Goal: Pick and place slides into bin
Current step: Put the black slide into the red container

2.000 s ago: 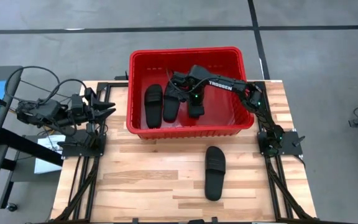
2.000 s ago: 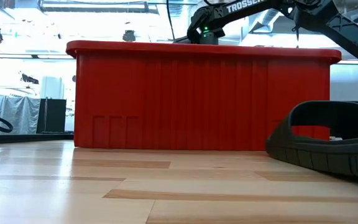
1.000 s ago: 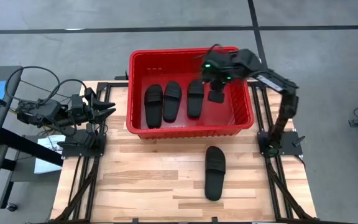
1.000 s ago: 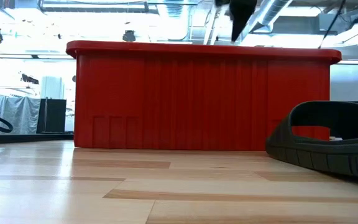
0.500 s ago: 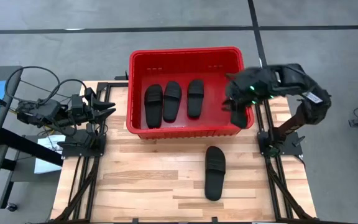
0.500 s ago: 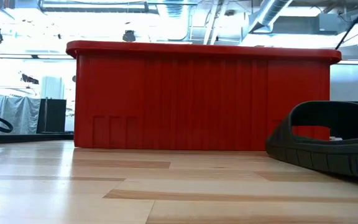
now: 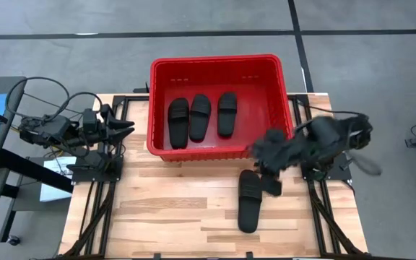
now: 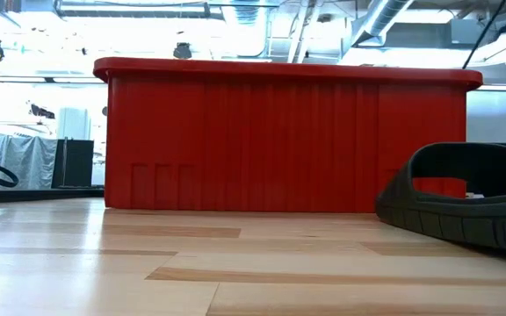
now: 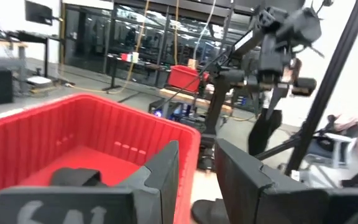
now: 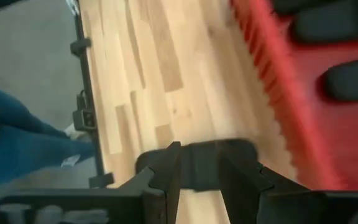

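While the right arm's jaws [image 7: 271, 175] hover parted, empty, above the last matte black slide [image 7: 249, 200] on the wooden counter [image 7: 179, 209], three slides [image 7: 200, 115] lie in the red slatted plastic bin [image 7: 219, 66], left arm's jaws [image 7: 121, 126] parted, folded at counter edge.

Right gripper [image 7: 271, 172] smeared by motion blur from above, finger gap unreadable there. Fourth slide [image 8: 464, 204] cut off at the low view's right edge. Three slides [image 7: 200, 115] entirely hidden behind the bin [image 8: 288, 140] wall at tabletop level. Only parts of two slides [image 9: 73, 177] glimpsed past the left gripper [image 9: 196, 171].
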Controlling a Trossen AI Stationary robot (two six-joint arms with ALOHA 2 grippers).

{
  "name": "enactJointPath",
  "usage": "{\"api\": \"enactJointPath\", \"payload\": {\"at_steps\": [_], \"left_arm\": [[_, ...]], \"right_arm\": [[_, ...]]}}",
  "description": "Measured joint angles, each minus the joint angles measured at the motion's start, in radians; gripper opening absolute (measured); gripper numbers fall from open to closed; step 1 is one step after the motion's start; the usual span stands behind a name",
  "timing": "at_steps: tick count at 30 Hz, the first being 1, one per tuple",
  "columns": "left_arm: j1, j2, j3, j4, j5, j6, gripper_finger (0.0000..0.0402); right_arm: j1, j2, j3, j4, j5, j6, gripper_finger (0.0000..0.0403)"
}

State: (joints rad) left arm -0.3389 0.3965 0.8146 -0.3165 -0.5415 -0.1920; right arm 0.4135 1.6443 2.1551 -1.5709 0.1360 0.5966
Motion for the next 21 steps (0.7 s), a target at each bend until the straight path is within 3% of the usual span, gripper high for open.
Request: {"api": "enactJointPath", "payload": {"at_steps": [8, 14, 21], "left_arm": [[0.000, 0.000, 0.000, -0.007, 0.049, -0.003, 0.0093], [0.000, 0.000, 0.000, -0.010, 0.049, 0.000, 0.0093], [0.000, 0.000, 0.000, -0.010, 0.048, 0.022, 0.0093]], "right_arm": [[0.123, 0.189, 0.000, 0.000, 0.000, 0.168, 0.0066], [0.164, 0.344, -0.002, 0.028, -0.096, 0.272, 0.0063], [0.187, 0.355, 0.000, 0.162, -0.112, 0.371, 0.0063]]}}
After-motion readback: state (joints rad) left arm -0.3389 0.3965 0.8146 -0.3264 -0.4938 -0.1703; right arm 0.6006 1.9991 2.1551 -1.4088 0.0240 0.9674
